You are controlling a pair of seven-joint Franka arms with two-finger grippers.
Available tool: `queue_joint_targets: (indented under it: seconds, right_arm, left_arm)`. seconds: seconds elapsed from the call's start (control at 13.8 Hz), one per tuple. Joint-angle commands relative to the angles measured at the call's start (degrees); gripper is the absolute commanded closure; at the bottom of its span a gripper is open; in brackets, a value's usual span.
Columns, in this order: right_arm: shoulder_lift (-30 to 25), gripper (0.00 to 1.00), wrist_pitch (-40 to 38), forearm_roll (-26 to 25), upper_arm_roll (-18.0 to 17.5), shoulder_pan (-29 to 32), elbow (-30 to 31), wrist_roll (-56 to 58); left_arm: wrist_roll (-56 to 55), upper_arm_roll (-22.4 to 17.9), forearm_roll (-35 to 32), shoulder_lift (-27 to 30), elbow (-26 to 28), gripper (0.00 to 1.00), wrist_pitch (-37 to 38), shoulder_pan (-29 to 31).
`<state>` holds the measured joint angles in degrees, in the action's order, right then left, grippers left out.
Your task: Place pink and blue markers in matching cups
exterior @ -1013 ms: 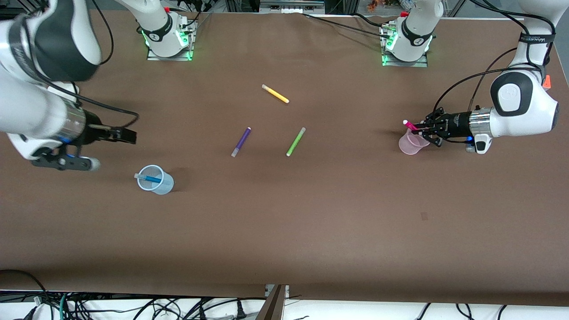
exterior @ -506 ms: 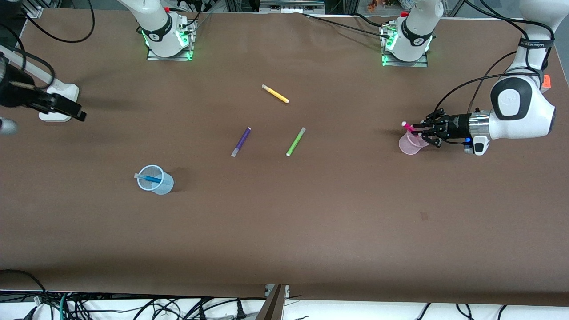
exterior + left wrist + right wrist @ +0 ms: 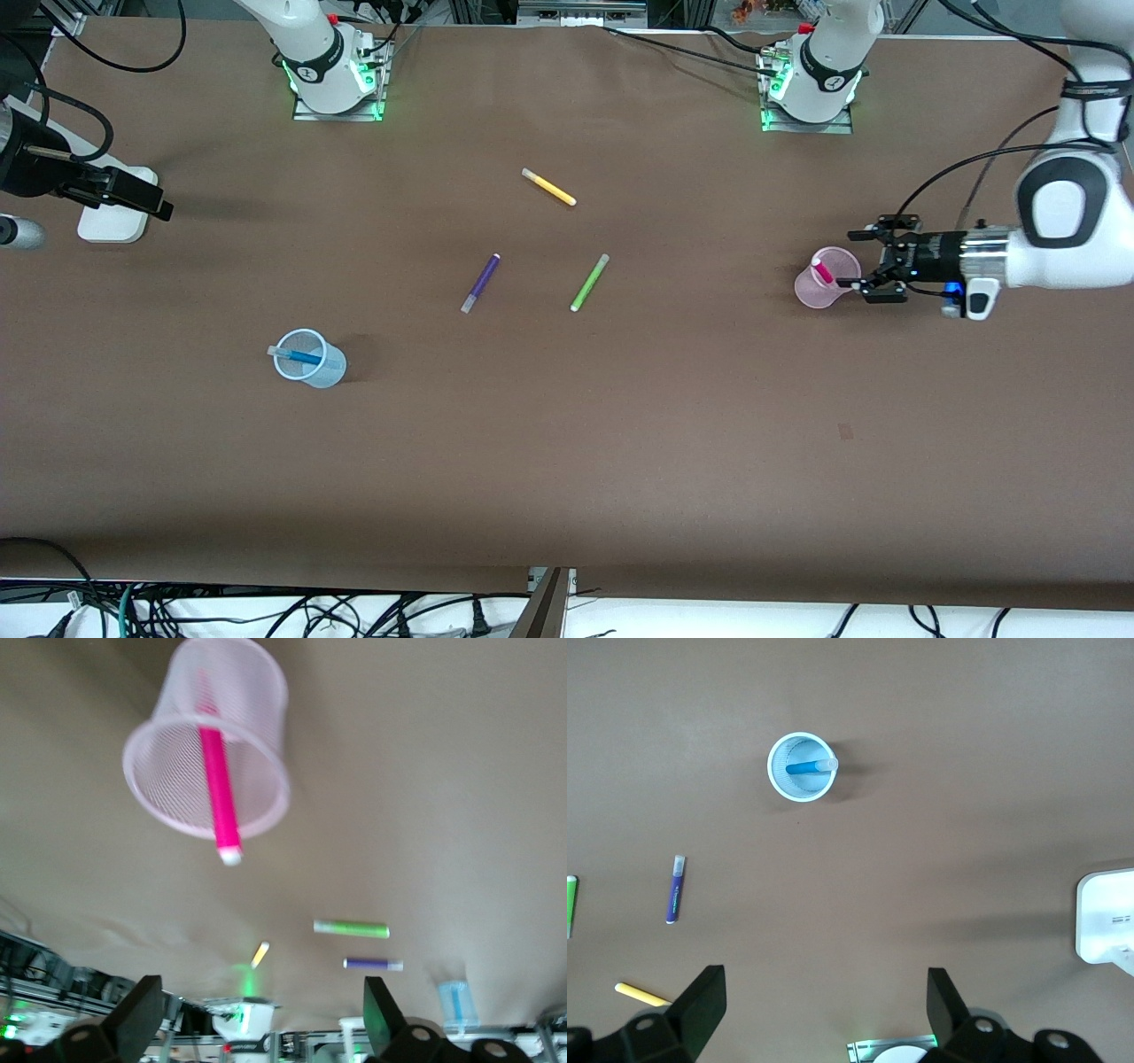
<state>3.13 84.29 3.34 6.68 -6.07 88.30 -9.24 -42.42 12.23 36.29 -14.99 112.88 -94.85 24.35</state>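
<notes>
The pink marker [image 3: 822,270] stands slanted inside the pale pink cup [image 3: 827,282] toward the left arm's end of the table. My left gripper [image 3: 861,260] is open and empty just beside that cup. The left wrist view shows the pink cup [image 3: 257,744] with the pink marker [image 3: 220,797] in it, apart from my left gripper [image 3: 259,1003]. The blue marker [image 3: 298,356] lies inside the pale blue cup [image 3: 312,365] toward the right arm's end. My right gripper [image 3: 158,207] is open and empty over the table's end. It is well apart from the blue cup [image 3: 799,787] holding the blue marker [image 3: 808,767].
A yellow pen [image 3: 549,187], a purple pen [image 3: 480,283] and a lime-green pen [image 3: 589,282] lie loose mid-table. A white block [image 3: 106,226] sits at the right arm's end under my right gripper. The arm bases [image 3: 332,71] stand along the table edge farthest from the front camera.
My left gripper opened and let go of the pink marker, which dropped into the pink cup; the gripper drew back. My right arm swung away from the blue cup toward the table's end.
</notes>
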Motion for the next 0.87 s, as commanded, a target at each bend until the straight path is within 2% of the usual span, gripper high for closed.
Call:
queue_joint_targets:
  seconds: [0.0, 0.29, 0.43, 0.58, 0.65, 0.8]
  right_arm:
    - [0.4, 0.0, -1.3, -1.0, -0.9, 0.8, -1.4, 1.0]
    - [0.5, 0.0, -1.1, -1.0, -1.0, 0.7, -1.4, 0.7]
    - [0.6, 0.0, -1.1, -0.9, -1.0, 0.7, -1.4, 0.8]
    - [0.7, 0.0, -1.1, -1.0, -1.0, 0.8, -1.4, 0.9]
    - [0.8, 0.0, -1.1, -1.1, -1.0, 0.9, -1.4, 0.9]
    - [0.8, 0.0, -1.2, -1.4, -0.9, 1.0, -1.4, 1.1]
  left_arm:
    - [-4.8, 2.4, -8.6, -0.3, -13.4, 0.0, 6.9, -0.7]
    - [-2.8, 4.7, -11.5, -0.2, -24.7, 0.0, 9.3, -1.5]
    - [1.1, 8.9, -20.2, 0.3, -27.5, 0.0, 9.2, -2.5]
    - [5.1, 16.2, -33.3, 0.6, -29.3, 0.0, 8.7, -2.5]
    - [5.5, 18.3, -36.4, 0.5, -30.4, 0.0, 8.1, -2.5]
    - [6.2, 20.0, -39.2, 0.3, -31.5, 0.0, 7.7, -3.9]
